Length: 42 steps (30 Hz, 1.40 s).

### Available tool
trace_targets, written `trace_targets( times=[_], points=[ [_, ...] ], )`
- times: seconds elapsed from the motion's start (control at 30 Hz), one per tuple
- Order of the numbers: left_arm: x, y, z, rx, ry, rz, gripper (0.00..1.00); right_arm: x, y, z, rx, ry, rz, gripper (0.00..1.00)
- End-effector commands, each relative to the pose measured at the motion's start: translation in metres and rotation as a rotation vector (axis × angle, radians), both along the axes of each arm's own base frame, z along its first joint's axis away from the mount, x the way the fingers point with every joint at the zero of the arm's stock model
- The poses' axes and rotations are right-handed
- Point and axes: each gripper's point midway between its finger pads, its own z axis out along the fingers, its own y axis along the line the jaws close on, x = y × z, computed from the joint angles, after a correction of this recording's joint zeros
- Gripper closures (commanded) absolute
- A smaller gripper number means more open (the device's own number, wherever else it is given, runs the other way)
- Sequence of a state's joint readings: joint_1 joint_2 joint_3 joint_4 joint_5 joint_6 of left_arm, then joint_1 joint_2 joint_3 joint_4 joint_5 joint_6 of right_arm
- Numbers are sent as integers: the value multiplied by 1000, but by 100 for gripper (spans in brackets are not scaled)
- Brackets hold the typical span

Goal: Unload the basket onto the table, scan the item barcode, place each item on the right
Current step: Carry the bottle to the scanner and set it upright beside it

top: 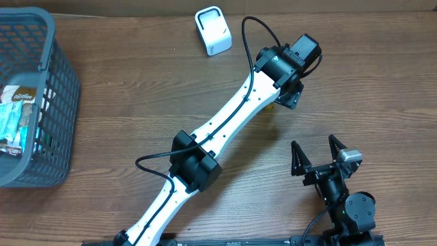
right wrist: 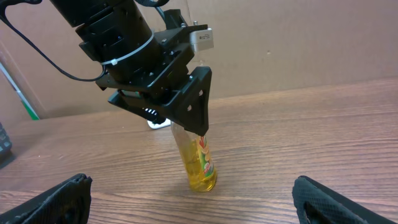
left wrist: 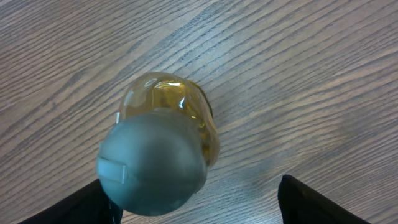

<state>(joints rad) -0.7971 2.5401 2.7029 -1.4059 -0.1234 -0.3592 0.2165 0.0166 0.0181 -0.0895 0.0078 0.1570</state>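
Left gripper (left wrist: 191,182) wide around the upright yellow bottle (left wrist: 166,99) on the table (left wrist: 311,62); right gripper (top: 313,142) wide, well apart.

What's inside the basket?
A few packets lie inside the basket. Anything under them is covered, and part of the basket runs off the picture.

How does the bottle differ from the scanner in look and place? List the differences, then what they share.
The bottle is clear, with yellow liquid and a grey cap; the scanner is white. The bottle is tall and slim; the scanner is squat. The bottle stands under the open left gripper; the scanner stands in the open. Both rest on the table.
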Motion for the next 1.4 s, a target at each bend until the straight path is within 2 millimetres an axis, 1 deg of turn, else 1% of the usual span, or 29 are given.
trace_targets(
  times=[0.0, 0.1, 0.23, 0.43, 0.6, 0.77, 0.83, 0.9, 0.93, 0.97, 1.07, 1.13, 1.2, 1.3, 1.33, 1.37],
  points=[
    [3, 1, -10, 7, 14, -5, 16, 1, -2, -2, 3, 0, -10, 0],
    [8, -1, -10, -14, 3, 24, 15, 1, -2, -2, 3, 0, -10, 0],
    [19, 6, -8, -20, -28, 119, 14, 1, -2, -2, 3, 0, -10, 0],
    [32, 13, -6, -34, -54, 178, 16, 1, -2, -2, 3, 0, -10, 0],
    [38, 12, -6, -51, -64, 203, 16, 1, -2, -2, 3, 0, -10, 0],
    [38, 11, -22, -40, -49, 202, 17, 1, -2, -2, 3, 0, -10, 0],
    [36, 13, -28, -29, -39, 205, 21, 1, -2, -2, 3, 0, -10, 0],
    [36, 13, -30, -26, -35, 207, 33, 1, -2, -2, 3, 0, -10, 0],
    [36, 13, -30, -28, -36, 207, 36, 1, -2, -2, 3, 0, -10, 0],
    [37, 12, -29, -32, -41, 207, 42, 1, -2, -2, 3, 0, -10, 0],
    [37, 12, -29, -32, -41, 206, 51, 1, -2, -2, 3, 0, -10, 0],
    [36, 14, -30, -20, -36, 193, 55, 1, -2, -2, 3, 0, -10, 0],
    [34, 15, -31, 7, -37, 138, 55, 1, -2, -2, 3, 0, -10, 0],
    [33, 16, -31, 27, -37, 96, 53, 1, -2, -2, 3, 0, -10, 0],
    [33, 16, -31, 30, -37, 90, 50, 1, -2, -2, 3, 0, -10, 0],
    [32, 17, -31, 32, -35, 90, 44, 1, -2, -2, 3, 0, -10, 0]
  ],
)
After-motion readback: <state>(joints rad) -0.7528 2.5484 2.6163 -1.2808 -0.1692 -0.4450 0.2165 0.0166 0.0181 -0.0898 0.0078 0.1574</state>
